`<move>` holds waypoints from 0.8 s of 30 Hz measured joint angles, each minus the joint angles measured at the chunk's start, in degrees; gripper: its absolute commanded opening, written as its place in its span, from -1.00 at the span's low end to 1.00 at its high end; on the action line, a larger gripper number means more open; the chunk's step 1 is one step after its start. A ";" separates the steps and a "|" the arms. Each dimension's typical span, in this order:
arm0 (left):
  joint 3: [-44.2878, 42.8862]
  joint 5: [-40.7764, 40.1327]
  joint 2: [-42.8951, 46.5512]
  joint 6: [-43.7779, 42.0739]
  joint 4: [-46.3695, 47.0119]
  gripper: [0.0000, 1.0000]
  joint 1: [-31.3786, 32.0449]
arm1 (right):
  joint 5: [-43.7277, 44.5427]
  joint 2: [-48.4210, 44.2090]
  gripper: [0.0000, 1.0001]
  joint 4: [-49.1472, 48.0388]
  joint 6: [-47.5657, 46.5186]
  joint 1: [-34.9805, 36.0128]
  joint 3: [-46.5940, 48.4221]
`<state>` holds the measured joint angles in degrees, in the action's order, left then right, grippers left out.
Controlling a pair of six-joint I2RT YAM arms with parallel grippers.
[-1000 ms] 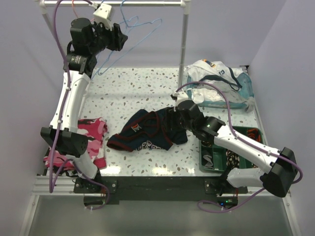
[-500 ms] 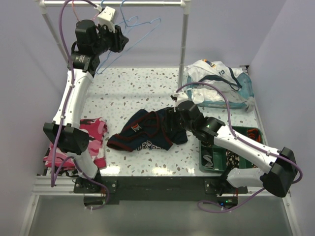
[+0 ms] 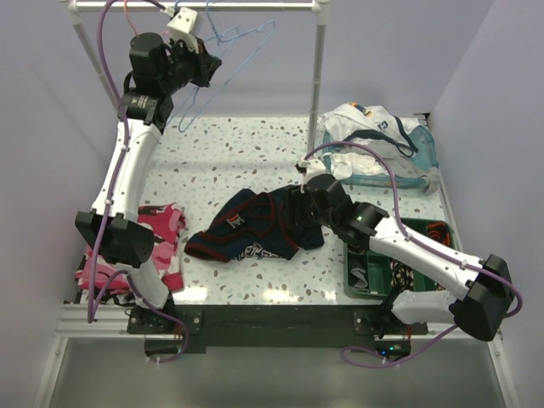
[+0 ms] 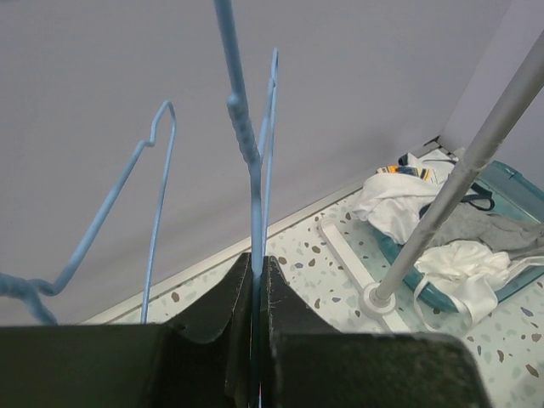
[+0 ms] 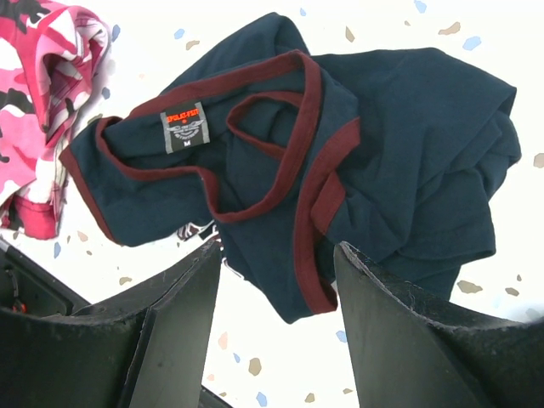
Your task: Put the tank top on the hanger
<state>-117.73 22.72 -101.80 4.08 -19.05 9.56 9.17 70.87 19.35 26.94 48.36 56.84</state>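
Top external view: the tank top point(image 3: 255, 229) is lying crumpled at the middle of the speckled counter point(image 3: 246, 153), its dark red trim showing. The right claw point(image 3: 293, 212) is hovering over its right edge, fingers spread and released, gripping nothing. Up at the far left, the left claw point(image 3: 204, 68) is clenching the thin wire of the hanger point(image 3: 246, 54), which is slanting just beneath the rail point(image 3: 255, 6), well apart from the tank top. Pink camouflage cloth point(image 3: 161, 234) is lying at the counter's left edge. A bin point(image 3: 422, 180) is holding white garments point(image 3: 365, 123) at the far right.
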 measured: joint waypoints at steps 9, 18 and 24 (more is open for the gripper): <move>0.15 -0.68 0.50 1.57 3.43 -1.00 1.51 | 0.46 -0.11 0.20 0.11 -0.02 0.00 0.00; 5.07 -1.53 5.40 2.62 5.70 -1.00 1.73 | 0.76 -0.17 0.20 0.39 -0.17 0.00 0.02; 7.80 -1.53 8.24 2.80 7.63 -1.00 1.75 | 0.79 -0.17 0.21 0.37 -0.20 0.00 0.02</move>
<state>-109.93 21.19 -93.56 6.87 -11.42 11.31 9.96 70.70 19.73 26.74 48.36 56.86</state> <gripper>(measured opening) 0.082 0.600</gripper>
